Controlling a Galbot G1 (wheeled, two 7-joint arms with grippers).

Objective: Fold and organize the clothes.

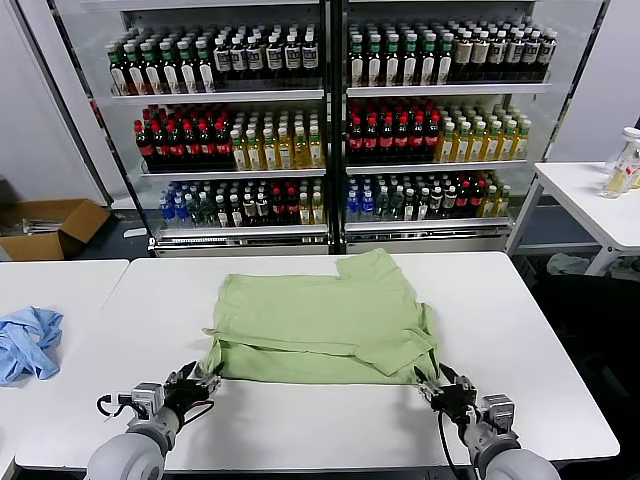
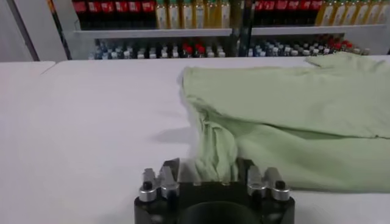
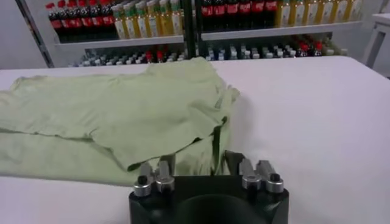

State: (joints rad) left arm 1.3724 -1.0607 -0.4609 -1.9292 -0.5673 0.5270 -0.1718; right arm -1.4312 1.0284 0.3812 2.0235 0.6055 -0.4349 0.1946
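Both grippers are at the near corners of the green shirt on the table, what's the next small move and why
Probably close both grippers on the near corners. The left gripper and right gripper each look still partly open at a near corner of the green polo shirt, which lies flat on the white table, not yet folded over lengthwise.

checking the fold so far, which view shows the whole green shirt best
The head view: the whole light green shirt lies on the white table, with every edge and both near corners in sight. The left wrist view shows only part of the shirt, with the corner at the left tool; the right wrist view shows the corner at the right tool.
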